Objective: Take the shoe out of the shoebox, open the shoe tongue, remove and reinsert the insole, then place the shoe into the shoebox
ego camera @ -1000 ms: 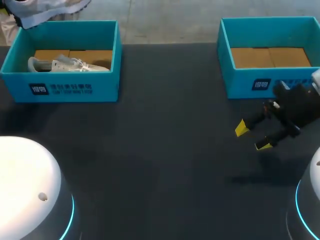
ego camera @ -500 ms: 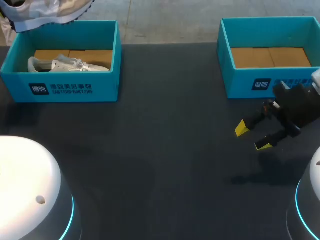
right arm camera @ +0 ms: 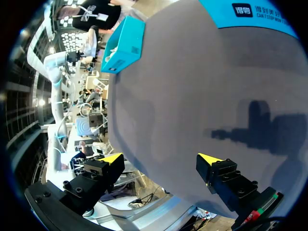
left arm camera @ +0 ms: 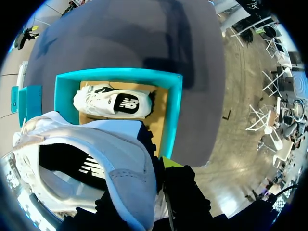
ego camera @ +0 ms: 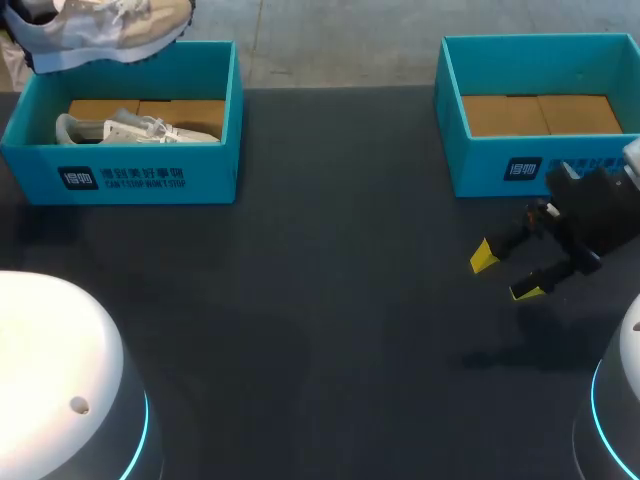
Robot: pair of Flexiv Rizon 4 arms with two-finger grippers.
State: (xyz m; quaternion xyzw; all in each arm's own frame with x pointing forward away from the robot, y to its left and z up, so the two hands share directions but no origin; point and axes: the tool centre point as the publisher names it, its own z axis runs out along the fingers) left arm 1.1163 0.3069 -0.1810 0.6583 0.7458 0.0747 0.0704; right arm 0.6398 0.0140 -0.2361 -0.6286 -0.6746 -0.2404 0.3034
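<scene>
Grey and white, the shoe [ego camera: 105, 30] hangs in the air over the back rim of the left shoebox [ego camera: 150, 185], clear of its walls. Its long axis runs roughly along the box's long side. The left gripper [left arm camera: 161, 168] is clamped on it near the heel collar, though only one yellow tip shows past the upper. A second, white shoe [ego camera: 135, 130] stands on its sole inside that box, directly below. The right gripper [ego camera: 505, 273] hovers with its fingers spread and empty over the table [ego camera: 330, 300], just in front of the right shoebox [ego camera: 480, 165] and well apart from the shoe. The held shoe is coming down toward the left shoebox, likely to be placed in it.
</scene>
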